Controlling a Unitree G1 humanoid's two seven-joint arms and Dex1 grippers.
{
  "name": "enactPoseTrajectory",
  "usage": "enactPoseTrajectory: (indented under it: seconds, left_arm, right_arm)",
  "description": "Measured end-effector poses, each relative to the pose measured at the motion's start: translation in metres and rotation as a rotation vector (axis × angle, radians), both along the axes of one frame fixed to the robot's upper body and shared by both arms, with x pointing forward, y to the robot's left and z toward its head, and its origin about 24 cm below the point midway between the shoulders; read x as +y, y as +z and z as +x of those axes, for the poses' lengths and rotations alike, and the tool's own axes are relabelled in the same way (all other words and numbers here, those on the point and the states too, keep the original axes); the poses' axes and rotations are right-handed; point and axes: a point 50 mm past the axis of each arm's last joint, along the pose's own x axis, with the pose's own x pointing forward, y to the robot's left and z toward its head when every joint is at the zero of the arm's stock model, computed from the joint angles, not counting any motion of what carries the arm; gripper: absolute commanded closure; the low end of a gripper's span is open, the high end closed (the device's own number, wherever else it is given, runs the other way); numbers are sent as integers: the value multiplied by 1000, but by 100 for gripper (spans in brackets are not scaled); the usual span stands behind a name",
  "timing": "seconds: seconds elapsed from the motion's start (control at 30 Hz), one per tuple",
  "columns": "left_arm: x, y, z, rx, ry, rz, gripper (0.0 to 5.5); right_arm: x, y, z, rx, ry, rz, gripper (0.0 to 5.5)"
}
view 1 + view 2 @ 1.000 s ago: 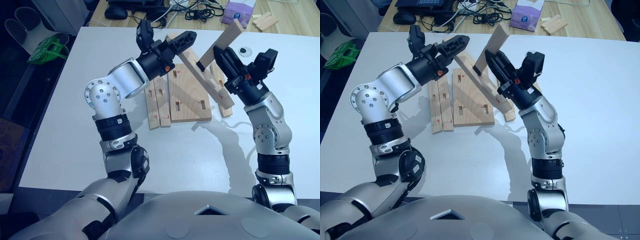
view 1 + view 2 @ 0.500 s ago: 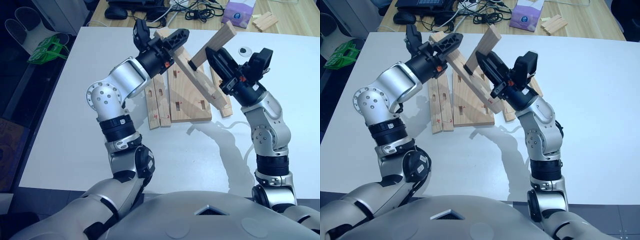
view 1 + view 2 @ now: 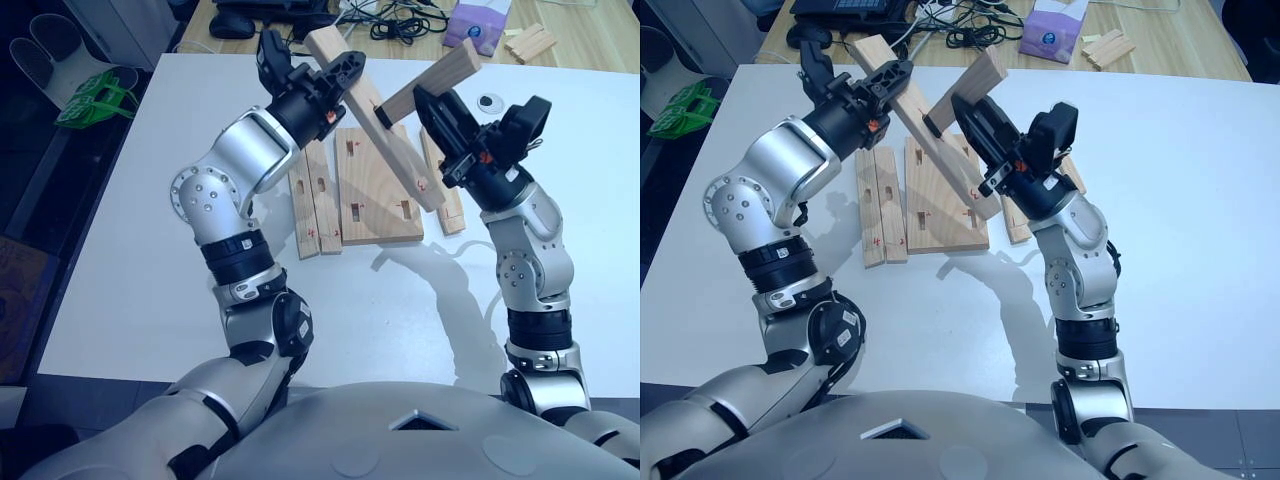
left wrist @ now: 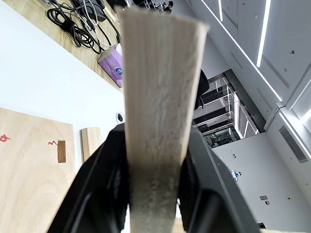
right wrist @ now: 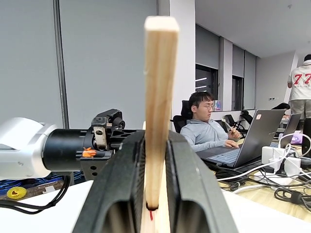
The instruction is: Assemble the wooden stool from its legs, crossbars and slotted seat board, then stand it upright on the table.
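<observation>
My left gripper [image 3: 350, 76] is shut on the upper end of a long wooden leg [image 3: 402, 156]. The leg slants down over the slotted seat board [image 3: 375, 195], which lies flat on the white table [image 3: 150, 210]. To its right, my right gripper [image 3: 427, 100] is shut on a shorter crossbar [image 3: 447, 71]. The crossbar's lower end meets the leg's side partway down; I cannot tell whether it sits in a slot. Two more slotted legs [image 3: 312, 205] lie left of the board and another piece [image 3: 452, 215] lies right of it. The wrist views show the leg [image 4: 160, 97] and crossbar [image 5: 158, 97] end-on between the fingers.
A small round black object [image 3: 489, 100] lies on the table behind my right arm. On the desk beyond the table's far edge are a purple tissue box [image 3: 478, 25], cables [image 3: 400, 18] and spare wood blocks [image 3: 530, 42]. Free table lies on both sides and in front.
My left gripper has lifted the leg's upper end higher and farther back. My right gripper has tilted the crossbar flatter and kept its lower end against the leg.
</observation>
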Motion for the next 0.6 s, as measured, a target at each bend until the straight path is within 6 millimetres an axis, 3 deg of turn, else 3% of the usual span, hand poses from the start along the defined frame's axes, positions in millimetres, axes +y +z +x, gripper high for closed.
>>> enactPoseTrajectory:
  seconds: [0.13, 0.23, 0.3, 0.6]
  left_arm:
    - [-1, 1, 0, 7, 8, -2, 443]
    - [-1, 3, 0, 3, 10, -21, 446]
    - [-5, 11, 0, -33, -1, -43, 447]
    - [1, 15, 2, -57, 32, -15, 447]
  right_arm:
    - [2, -1, 0, -4, 2, -1, 510]
    - [2, -4, 2, 2, -6, -39, 446]
    - [3, -17, 2, 58, -3, -77, 408]
    - [1, -21, 2, 66, -8, -135, 252]
